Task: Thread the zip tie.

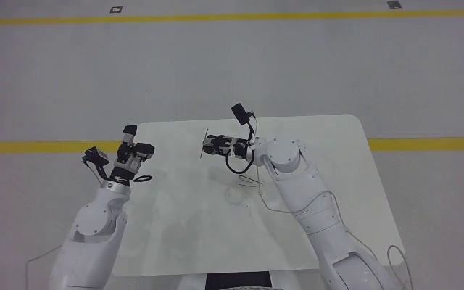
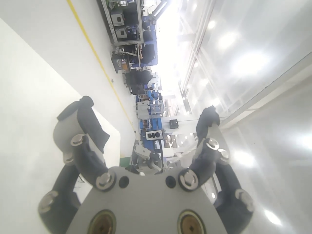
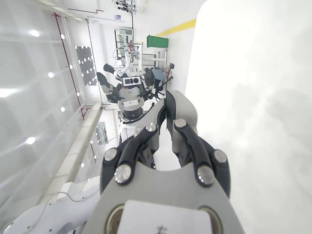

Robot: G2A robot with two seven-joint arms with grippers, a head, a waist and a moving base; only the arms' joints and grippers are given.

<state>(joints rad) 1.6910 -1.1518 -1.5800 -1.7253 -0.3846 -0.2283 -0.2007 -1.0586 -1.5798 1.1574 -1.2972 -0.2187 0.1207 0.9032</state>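
Zip tie [image 1: 206,135] sits pinched in the right jaws; the left jaws gape apart.

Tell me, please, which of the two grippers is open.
The left gripper: its fingers stand wide apart, holding nothing, whereas the right gripper is pinched shut on the zip tie.

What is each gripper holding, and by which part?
The left gripper is open, empty. The right gripper is shut on a thin dark zip tie, apparently mid-strap.
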